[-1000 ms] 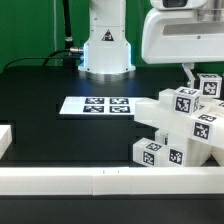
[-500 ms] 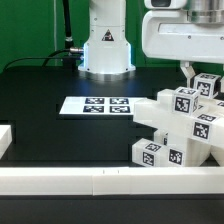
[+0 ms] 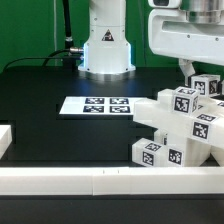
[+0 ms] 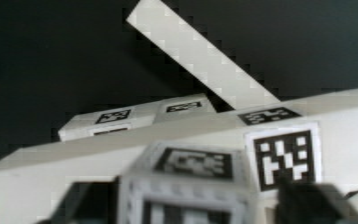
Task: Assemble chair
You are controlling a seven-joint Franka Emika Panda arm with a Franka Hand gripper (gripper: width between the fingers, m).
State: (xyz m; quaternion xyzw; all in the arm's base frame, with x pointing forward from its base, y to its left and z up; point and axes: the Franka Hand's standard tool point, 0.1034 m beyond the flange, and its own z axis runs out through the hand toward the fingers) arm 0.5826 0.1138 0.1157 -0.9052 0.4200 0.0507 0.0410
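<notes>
The chair's white tagged parts [image 3: 178, 125] lie stacked together at the exterior view's right, with a tagged block [image 3: 207, 85] on top. My gripper [image 3: 193, 72] hangs just above and beside that top block. In the wrist view a tagged block [image 4: 202, 175] sits between my two dark fingers [image 4: 91, 203], which stand on either side of it, with more tagged white parts [image 4: 140, 118] beyond. The picture is blurred, but the jaws look parted and a little off the block's sides. My gripper [image 4: 202, 208] holds nothing that I can see.
The marker board [image 3: 97, 105] lies flat mid-table. The arm's white base [image 3: 105, 50] stands behind it. A long white border rail [image 3: 100, 181] runs along the front, with a short piece [image 3: 5, 140] at the left. Another white rail [image 4: 202, 55] crosses the wrist view.
My gripper has turned in place. The top tagged block has turned; the other stacked parts have hardly moved.
</notes>
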